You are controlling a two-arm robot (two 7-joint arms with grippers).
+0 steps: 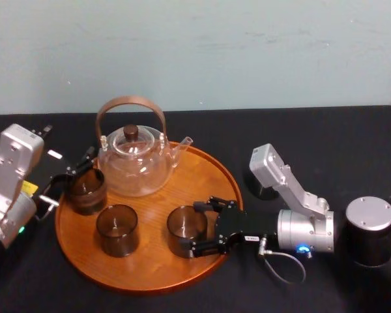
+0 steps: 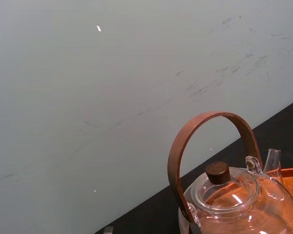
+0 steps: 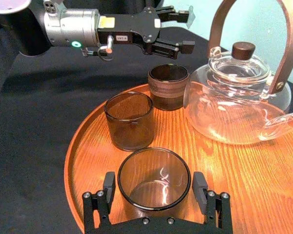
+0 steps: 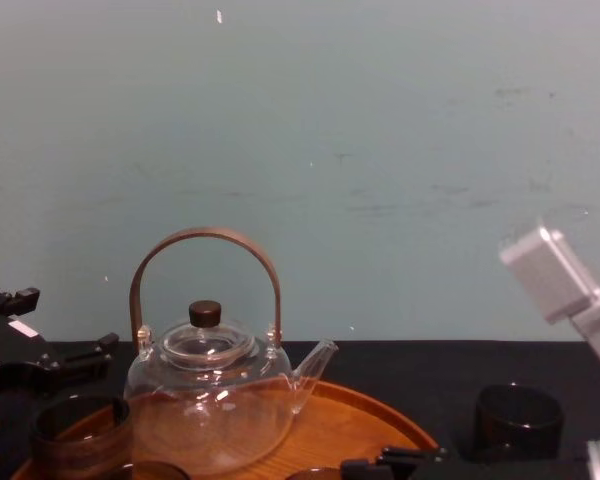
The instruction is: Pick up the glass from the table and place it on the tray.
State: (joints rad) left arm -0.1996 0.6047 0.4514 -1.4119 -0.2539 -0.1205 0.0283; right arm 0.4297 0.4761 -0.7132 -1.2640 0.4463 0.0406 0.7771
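A smoky glass stands upright on the round wooden tray, near its front right rim. My right gripper reaches in from the right and straddles this glass, open, with a small gap between each finger and the glass wall. At the tray's left edge my left gripper hovers open, just above and behind another glass, with nothing between its fingers. The black table spreads around the tray.
A glass teapot with a brown hoop handle takes up the back of the tray. A third glass stands at the tray's front middle. A dark round cup sits on the table behind my right arm.
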